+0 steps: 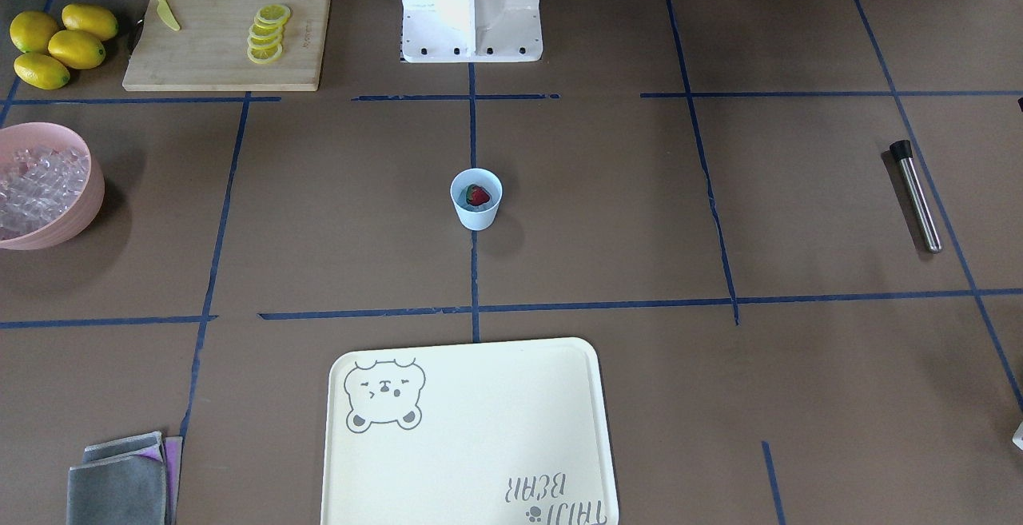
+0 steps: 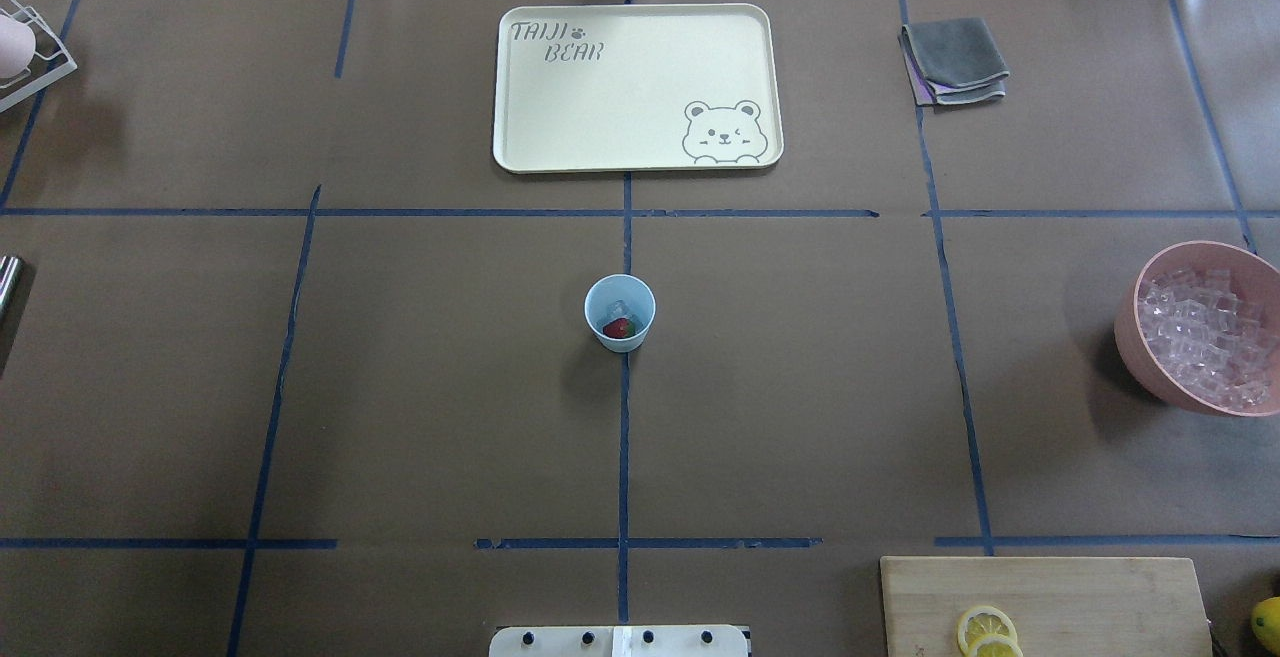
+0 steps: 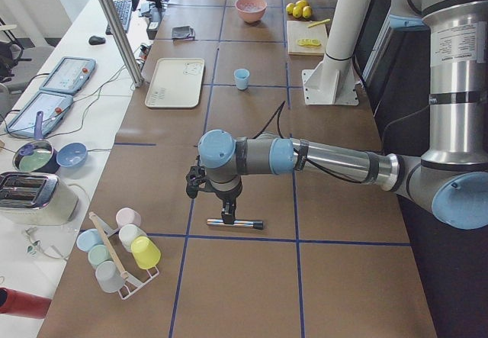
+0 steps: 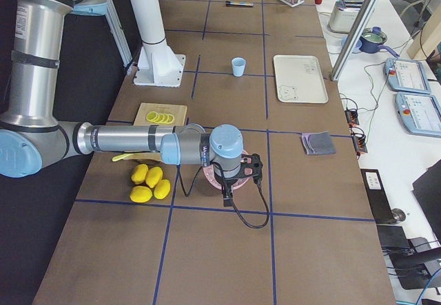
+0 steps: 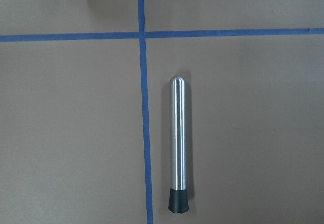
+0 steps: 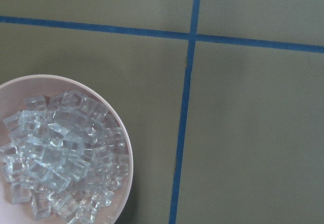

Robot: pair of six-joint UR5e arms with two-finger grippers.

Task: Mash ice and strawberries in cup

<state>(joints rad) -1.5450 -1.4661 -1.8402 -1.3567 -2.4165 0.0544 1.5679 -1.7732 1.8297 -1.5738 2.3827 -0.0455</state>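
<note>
The pale-blue cup stands upright at the table's centre on a blue tape line. Inside it lies a dark-red strawberry beside a clear ice cube. A steel muddler with a black tip lies flat on the table. My left gripper hangs just above that muddler; I cannot tell whether it is open or shut. My right gripper hovers over the pink bowl heaped with ice cubes; its state cannot be told either. Neither wrist view shows any fingers.
A cream bear tray lies beyond the cup. Folded grey cloths sit at the far right. A cutting board carries lemon slices and a yellow knife, with whole lemons beside it. A cup rack stands near the left arm.
</note>
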